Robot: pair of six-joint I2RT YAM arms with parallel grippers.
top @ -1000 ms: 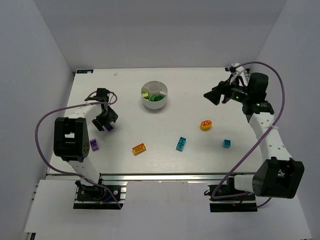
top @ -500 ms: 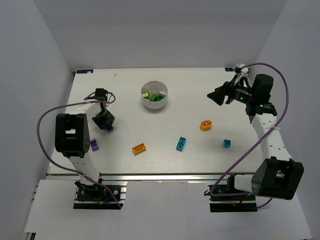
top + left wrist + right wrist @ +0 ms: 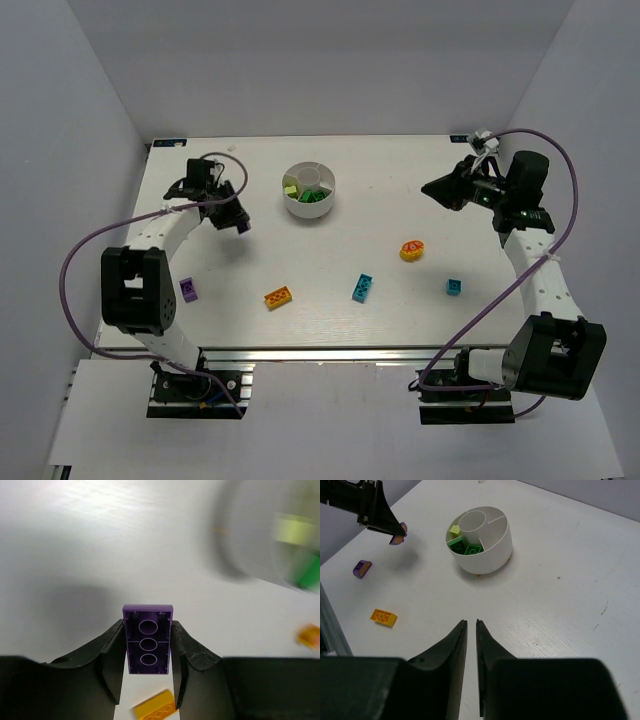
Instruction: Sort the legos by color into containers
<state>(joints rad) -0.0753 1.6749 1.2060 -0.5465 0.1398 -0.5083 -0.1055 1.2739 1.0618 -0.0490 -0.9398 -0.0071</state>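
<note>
**Left gripper** (image 3: 148, 627): partly closed on a purple brick (image 3: 148, 640), one finger on each long side. It is raised off the table. The brick's long axis runs straight out along the fingers, with its hollow underside facing the wrist camera.

**Bowl** (image 3: 250, 540): ahead of the left gripper and to its right, near but apart, blurred in the wrist view. A green brick (image 3: 466, 546) and a lime brick (image 3: 454, 530) lie in separate wedges. The left gripper is the nearer of the two.

**Judgement:** the carry is under way. The move ahead depends on swinging right and forward until the brick hangs over a wedge without green or lime, then letting go.

**Right gripper** (image 3: 471, 625): all but closed, only a slit between the fingers and nothing in it. It is held high, with the bowl well ahead of it.

**Loose pieces:**
- Second purple brick (image 3: 187, 290) and orange brick (image 3: 278, 297), behind the left gripper toward its base.
- Cyan brick (image 3: 362, 287), blue brick (image 3: 454, 287) and round yellow piece (image 3: 411, 250), below and behind the right gripper.
</note>
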